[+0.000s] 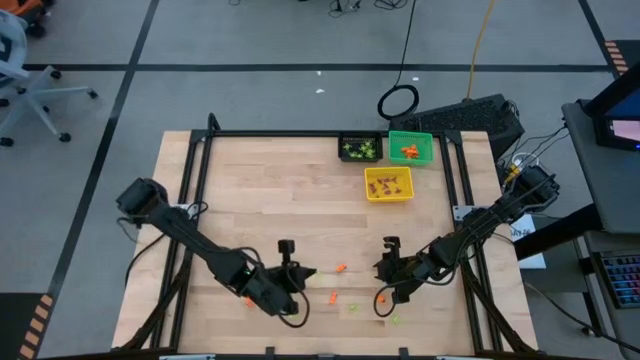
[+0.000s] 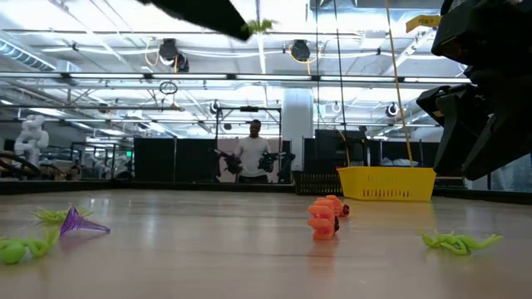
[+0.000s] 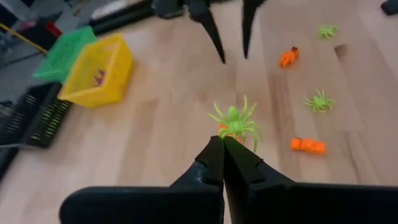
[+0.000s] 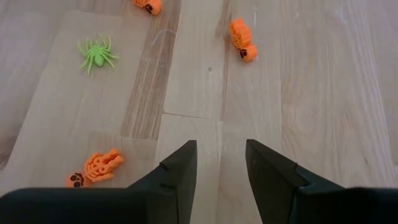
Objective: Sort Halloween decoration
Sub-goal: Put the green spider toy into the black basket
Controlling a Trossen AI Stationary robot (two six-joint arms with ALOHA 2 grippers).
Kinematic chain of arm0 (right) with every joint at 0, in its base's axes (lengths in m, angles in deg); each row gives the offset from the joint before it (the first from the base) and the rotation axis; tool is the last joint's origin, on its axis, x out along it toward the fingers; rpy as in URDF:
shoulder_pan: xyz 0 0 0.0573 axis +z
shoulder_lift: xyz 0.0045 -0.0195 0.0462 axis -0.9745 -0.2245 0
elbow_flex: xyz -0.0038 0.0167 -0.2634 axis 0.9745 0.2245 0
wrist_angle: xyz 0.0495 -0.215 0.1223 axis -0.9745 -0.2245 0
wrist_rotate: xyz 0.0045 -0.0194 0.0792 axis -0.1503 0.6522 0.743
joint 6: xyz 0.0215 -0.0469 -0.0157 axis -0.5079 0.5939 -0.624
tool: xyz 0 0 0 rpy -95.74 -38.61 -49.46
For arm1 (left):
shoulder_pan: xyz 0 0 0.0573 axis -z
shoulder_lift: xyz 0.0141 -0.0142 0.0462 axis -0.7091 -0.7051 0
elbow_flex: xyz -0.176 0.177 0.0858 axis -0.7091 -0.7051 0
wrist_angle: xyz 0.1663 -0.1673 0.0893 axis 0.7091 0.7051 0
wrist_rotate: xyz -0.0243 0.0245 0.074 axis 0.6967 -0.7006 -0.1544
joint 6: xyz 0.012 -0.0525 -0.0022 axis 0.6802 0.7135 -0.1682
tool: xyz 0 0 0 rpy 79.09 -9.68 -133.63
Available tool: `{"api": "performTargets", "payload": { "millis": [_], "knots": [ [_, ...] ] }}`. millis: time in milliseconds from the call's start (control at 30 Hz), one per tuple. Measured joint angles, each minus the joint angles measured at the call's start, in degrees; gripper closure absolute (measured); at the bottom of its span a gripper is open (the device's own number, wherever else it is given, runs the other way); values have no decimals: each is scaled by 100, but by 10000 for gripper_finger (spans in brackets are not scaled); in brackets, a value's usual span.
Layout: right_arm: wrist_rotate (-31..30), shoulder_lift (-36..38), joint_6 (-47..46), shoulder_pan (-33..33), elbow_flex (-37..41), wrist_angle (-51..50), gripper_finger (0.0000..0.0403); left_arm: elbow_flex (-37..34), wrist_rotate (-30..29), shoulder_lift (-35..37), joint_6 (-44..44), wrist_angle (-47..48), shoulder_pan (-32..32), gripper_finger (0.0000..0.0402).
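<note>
My left gripper (image 3: 222,144) is shut on a light-green spider (image 3: 235,123), raised well above the table (image 1: 270,200); in the low view the spider (image 2: 259,25) hangs at the picture's top. My right gripper (image 4: 221,149) stands open over bare wood near the table's front right (image 1: 385,285), with nothing between its fingers. Loose trinkets lie flat on the wood around it: orange skeletons (image 4: 96,168) (image 4: 242,40) and a green spider (image 4: 96,55). My left gripper pinches the spider between its two fingertips by the near side of its body and legs (image 3: 227,133). Most of the spider sticks out beyond the tips. The fingers slant down from the table's left side. The spider is lifted clear of the table.
At the table's far right stand three small square bins: black (image 1: 360,148), green (image 1: 424,148) and yellow (image 1: 388,195), each with trinkets inside. More orange and green trinkets (image 1: 341,268) (image 1: 352,307) lie between the two grippers. A person stands far behind the table (image 2: 253,154).
</note>
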Motion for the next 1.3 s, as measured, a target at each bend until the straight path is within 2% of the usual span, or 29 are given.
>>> {"api": "performTargets", "payload": {
  "millis": [200, 300, 400, 633, 867, 1033, 1300],
  "knots": [
    [3, 2, 0, -2, -2, -15, 279, -180, -296, 557, -524, 132, -77, 401],
    [11, 2, 0, 0, -2, -15, 279, -541, -310, 978, -567, 110, -112, 402],
    [15, 2, 1, 0, -2, -28, 279, -1046, -294, 1385, -572, -296, -151, 402],
    [15, 4, 2, 0, -2, 11, 279, -2445, 160, 2060, -863, -2253, -143, 402],
    [2, 4, 51, -2, -2, 72, 279, -3538, 617, 2093, -1204, -4375, -295, 402],
    [0, 4, 64, -1, -2, 82, 279, -4000, 982, 2094, -1212, -5249, -490, 402],
    [-66, 2, 68, 0, -2, 83, 279, -4229, 1576, 2094, -1313, -5782, -763, 402]
  ]
}}
